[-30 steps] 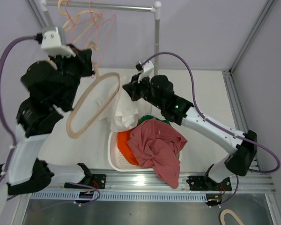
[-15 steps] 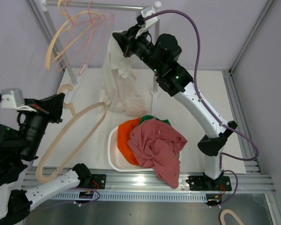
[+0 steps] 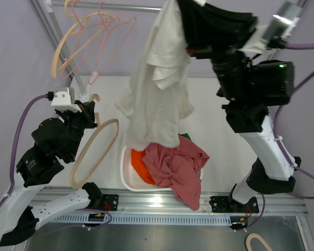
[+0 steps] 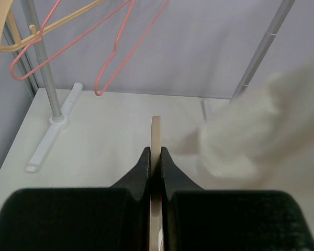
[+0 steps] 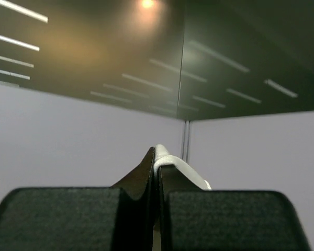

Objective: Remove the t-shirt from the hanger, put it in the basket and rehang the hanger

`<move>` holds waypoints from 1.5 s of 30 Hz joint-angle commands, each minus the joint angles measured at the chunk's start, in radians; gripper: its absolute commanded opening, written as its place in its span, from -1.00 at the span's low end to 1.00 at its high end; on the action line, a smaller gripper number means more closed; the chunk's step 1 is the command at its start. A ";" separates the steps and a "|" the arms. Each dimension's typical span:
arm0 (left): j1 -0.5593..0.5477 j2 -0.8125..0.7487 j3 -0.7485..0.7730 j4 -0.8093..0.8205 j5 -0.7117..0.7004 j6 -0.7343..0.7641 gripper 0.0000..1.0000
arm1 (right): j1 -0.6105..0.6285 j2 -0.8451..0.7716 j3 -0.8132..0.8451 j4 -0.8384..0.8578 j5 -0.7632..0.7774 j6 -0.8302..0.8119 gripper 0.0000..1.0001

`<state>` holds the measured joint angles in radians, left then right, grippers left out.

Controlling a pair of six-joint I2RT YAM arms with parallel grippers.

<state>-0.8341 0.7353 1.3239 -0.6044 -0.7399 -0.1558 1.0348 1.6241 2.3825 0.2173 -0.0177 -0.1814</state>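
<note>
1. Since the earlier top view, the right arm has swung up and toward the camera. The right pincer (image 3: pixel 179 9) has carried the t-shirt (image 3: pixel 157 89) with it, so the cloth now hangs in a long white drape below that pincer.
2. Top view, left side: the left pincer (image 3: pixel 92 114) is clamped narrow on the wooden hanger (image 3: pixel 94 151). The hanger's loop slants down and away below the pincer, bare, and well apart from the shirt (no cloth on it at all).
3. Top view, lower down: the shirt's hem dangles over the white basket (image 3: pixel 126 178), far beneath the right pincer. A red garment (image 3: pixel 175 164) and an orange one (image 3: pixel 138 159) fill the basket on the bench (image 3: pixel 214 104). Spare wire hangers (image 3: pixel 89 31) hang on the rail above the left pincer.
4. Left wrist view: the left pincer (image 4: pixel 156 157) is closed tight on the hanger's thin edge (image 4: pixel 156 130), which sticks out just past the tips. The t-shirt (image 4: pixel 261 125) is a white blur ahead and to the right, and a pink wire hanger (image 4: pixel 115 52) is ahead and to the left.
5. Right wrist view: the right pincer (image 5: pixel 157 162) points up at the ceiling with its jaws pressed together on a fold of the white t-shirt (image 5: pixel 180 167), which curls over the right-hand tip.
</note>
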 commanded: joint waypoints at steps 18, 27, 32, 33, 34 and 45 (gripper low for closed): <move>-0.003 0.171 0.084 0.252 -0.073 0.099 -0.99 | 0.027 -0.350 -0.514 -0.120 0.110 0.092 -1.00; -0.003 0.177 0.078 0.249 -0.070 0.081 -0.99 | 0.022 -0.115 0.019 -0.168 0.041 0.020 -1.00; -0.003 0.165 0.061 0.261 -0.084 0.090 -0.99 | 0.024 -0.090 0.049 -0.119 0.053 -0.003 -1.00; -0.003 0.162 0.058 0.267 -0.090 0.099 -0.99 | 0.024 -0.095 0.028 -0.121 0.065 0.003 -1.00; -0.003 0.158 0.046 0.275 -0.096 0.104 -0.99 | 0.021 -0.121 -0.012 -0.116 0.071 0.011 -1.00; 0.124 0.210 0.104 0.213 0.042 0.022 -0.99 | -0.085 -0.402 -1.237 0.124 -0.024 0.644 -1.00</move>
<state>-0.7364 0.9188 1.3731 -0.3855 -0.7650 -0.0910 0.9527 1.2255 1.3266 0.2714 0.0341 0.2188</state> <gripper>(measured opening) 0.038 0.009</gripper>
